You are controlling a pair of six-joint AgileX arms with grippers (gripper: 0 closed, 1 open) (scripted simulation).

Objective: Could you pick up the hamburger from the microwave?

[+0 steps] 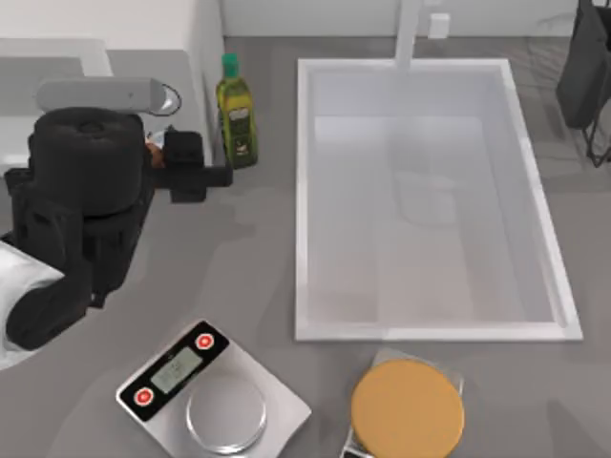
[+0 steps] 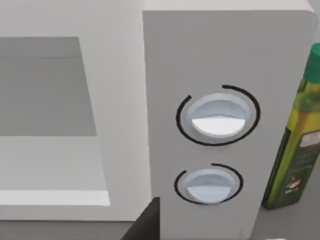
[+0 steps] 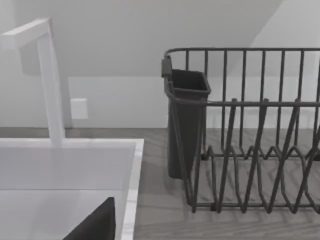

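Bright, even, diffuse light, soft faint shadows, no glare, slightly soft rendered edges throughout

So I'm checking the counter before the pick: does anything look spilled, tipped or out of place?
Nothing stands out. The olive oil bottle stands upright beside the microwave, the scale lies flat near the table's front edge, the sink shows no spill, and the left gripper is near the microwave's front, by a sliver of orange.
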